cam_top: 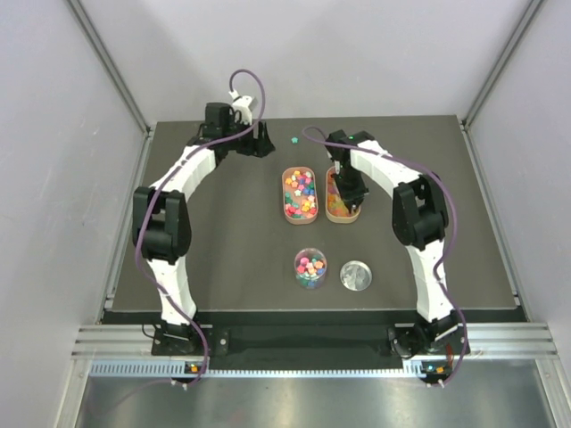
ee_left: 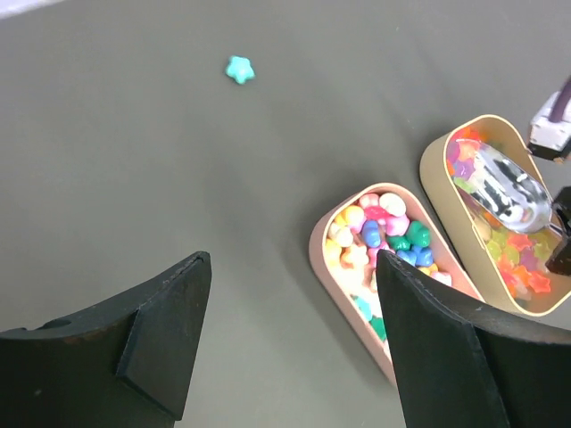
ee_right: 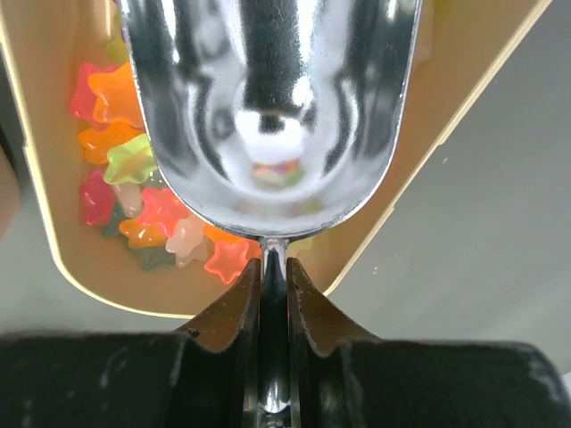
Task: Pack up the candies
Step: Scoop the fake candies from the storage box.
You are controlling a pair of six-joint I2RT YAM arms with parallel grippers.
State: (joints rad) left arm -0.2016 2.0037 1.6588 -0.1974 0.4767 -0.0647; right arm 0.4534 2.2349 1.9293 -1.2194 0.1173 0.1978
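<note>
- Right gripper (ee_right: 274, 267): jaws narrow, pinched on the thin handle of the metal scoop (ee_right: 268, 107).
- Metal scoop: the bowl lies low inside the tan tray (ee_right: 464, 107), its long axis along the tray's length, running far to near on the table (cam_top: 223, 250). The bowl shows only reflections, so it is judged not yet loaded.
- Candies (ee_right: 161, 209): star-shaped and mixed in colour, lying on the tray floor beneath the bowl and beside it, heaped toward the handle end. Judged: the scoop must dip and push along the tray's length to gather them.
- Pink tray (ee_left: 317, 241): just beside the tan tray on its left and also filled. The gap between them is slim, so there is little sideways room.
- Round jar (cam_top: 310, 267): part filled, toward the near edge from both trays. Its lid (cam_top: 357, 275) sits beside it. The right arm is nearer.
- Left gripper (ee_left: 293, 267): jaws wide and holding nothing, near the far edge.
- Stray teal candy (ee_left: 239, 69): alone by the far edge, with bare table around it.
</note>
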